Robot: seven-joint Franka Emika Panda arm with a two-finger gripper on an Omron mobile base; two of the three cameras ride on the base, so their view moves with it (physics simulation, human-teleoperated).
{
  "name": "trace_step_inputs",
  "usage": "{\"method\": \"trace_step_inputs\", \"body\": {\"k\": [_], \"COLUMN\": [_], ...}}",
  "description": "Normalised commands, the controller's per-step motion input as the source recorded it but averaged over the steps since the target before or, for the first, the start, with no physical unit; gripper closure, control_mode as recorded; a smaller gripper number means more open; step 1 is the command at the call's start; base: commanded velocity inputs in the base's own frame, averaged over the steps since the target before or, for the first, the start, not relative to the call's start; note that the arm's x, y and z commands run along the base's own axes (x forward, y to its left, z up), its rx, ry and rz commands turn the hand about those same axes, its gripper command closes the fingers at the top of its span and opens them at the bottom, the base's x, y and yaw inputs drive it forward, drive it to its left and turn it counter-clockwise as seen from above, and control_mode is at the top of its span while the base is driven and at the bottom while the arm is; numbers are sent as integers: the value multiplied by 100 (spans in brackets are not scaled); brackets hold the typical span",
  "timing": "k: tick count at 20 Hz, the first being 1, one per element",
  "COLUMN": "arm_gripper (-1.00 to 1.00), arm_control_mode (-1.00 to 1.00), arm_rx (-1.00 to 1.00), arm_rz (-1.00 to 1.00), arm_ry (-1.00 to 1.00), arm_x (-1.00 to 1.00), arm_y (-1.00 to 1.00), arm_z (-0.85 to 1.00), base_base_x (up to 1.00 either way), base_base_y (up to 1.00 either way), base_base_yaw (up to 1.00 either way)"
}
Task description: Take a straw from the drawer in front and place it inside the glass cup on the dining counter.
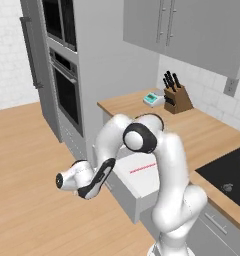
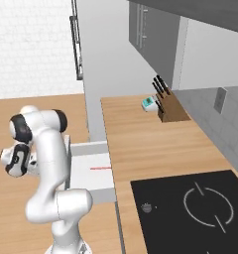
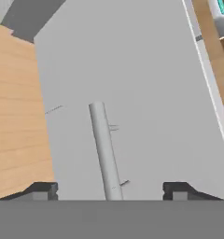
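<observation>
The straw (image 1: 143, 167) is a thin pink-red stick. It lies flat on the white floor inside the drawer (image 1: 142, 186). In the right base view the straw (image 2: 100, 168) lies near the middle of the drawer (image 2: 91, 171). Nothing is touching it.

The drawer is pulled out from under the wood counter (image 1: 202, 132). Its grey front faces the wood floor (image 1: 27, 165).

The gripper (image 3: 110, 189) looks at the drawer's flat grey front from close up. A grey bar handle (image 3: 104, 149) runs between the two dark fingertips (image 3: 44, 190). The fingertips stand wide apart, one on each side of the handle, and do not pinch it. They hold nothing. In the left base view the hand (image 1: 74, 179) sits low, just left of the drawer front. In the right base view the hand (image 2: 14, 159) is on the far left, beside the white arm (image 2: 49, 163).

On the counter, at the back by the wall, stands a wooden knife block (image 1: 176, 97) with black handles sticking up. Just beside it is a small white and teal box (image 1: 153, 98). A black cooktop (image 2: 190, 211) is set into the counter close to the cameras.

Grey cupboards (image 1: 192, 30) hang above the counter. A tall grey unit with dark ovens (image 1: 64, 75) stands to the left of the counter. The wall behind is white brick.
</observation>
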Motion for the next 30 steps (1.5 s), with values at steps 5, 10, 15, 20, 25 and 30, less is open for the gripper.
{"method": "trace_step_inputs", "body": {"k": [5, 10, 15, 20, 25, 30], "arm_gripper": [-100, -100, -100, -100, -100, -100], "arm_control_mode": [-100, -100, -100, -100, -100, -100], "arm_rx": [54, 46, 22, 5, 0, 1], "arm_rz": [0, 0, 0, 0, 0, 4], "arm_ry": [10, 14, 9, 13, 13, 16], "arm_x": [-19, 1, 18, 39, 53, 48], "arm_y": [-20, -67, -65, -48, -28, -18], "arm_z": [100, 100, 74, 12, -28, -58], "base_base_x": [0, 0, 0, 0, 0, 0], "base_base_y": [0, 0, 0, 0, 0, 0], "base_base_yaw": [0, 0, 0, 0, 0, 0]}}
